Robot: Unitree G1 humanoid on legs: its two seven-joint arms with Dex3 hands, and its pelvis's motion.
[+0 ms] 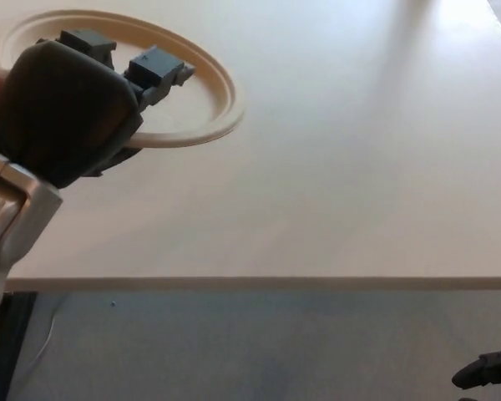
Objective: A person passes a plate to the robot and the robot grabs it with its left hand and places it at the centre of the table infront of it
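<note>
Head view: left hand point(67, 109) clamps the rim of a paper plate point(209, 92) above the table's point(342, 184) far left; light and bendy, best gripped at the rim. Right hand point(484, 372), bottom right, unreadable.

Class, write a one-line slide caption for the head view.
The robot's black left hand grips a round beige paper plate above the pale table.

Left hand point(67, 109) raised at upper left, fingers curled, right hand point(484, 372) low
</note>
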